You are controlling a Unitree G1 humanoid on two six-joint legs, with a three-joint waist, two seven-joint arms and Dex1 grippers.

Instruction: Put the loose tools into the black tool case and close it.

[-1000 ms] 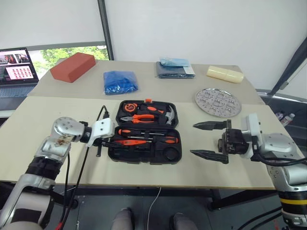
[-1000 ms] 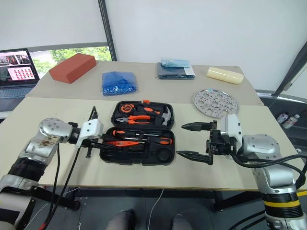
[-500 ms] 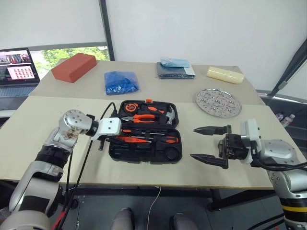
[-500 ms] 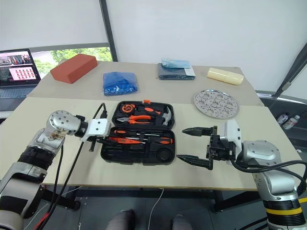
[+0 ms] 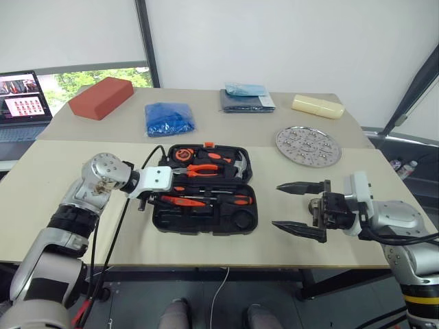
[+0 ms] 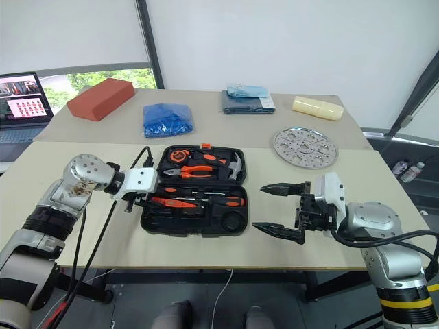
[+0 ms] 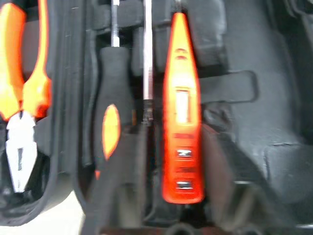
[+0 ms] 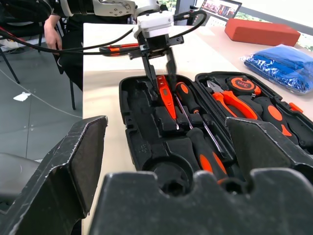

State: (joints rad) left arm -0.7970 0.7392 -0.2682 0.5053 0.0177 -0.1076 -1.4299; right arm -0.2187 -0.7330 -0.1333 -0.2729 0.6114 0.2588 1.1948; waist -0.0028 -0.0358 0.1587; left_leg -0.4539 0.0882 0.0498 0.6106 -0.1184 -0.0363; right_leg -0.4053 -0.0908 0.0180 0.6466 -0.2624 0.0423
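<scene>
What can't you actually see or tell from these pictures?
- Left gripper fingertips: in the head views its white wrist block hides them at the case edge.
- Left wrist view: the fingers are a dark blur, so contact with the orange tester is unclear.
- Tape ring: the round recess looks dark, too small to confirm.

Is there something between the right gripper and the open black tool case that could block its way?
No. Between the right gripper and the black tool case lies bare table. The round perforated tray sits farther back, off that path.
</scene>
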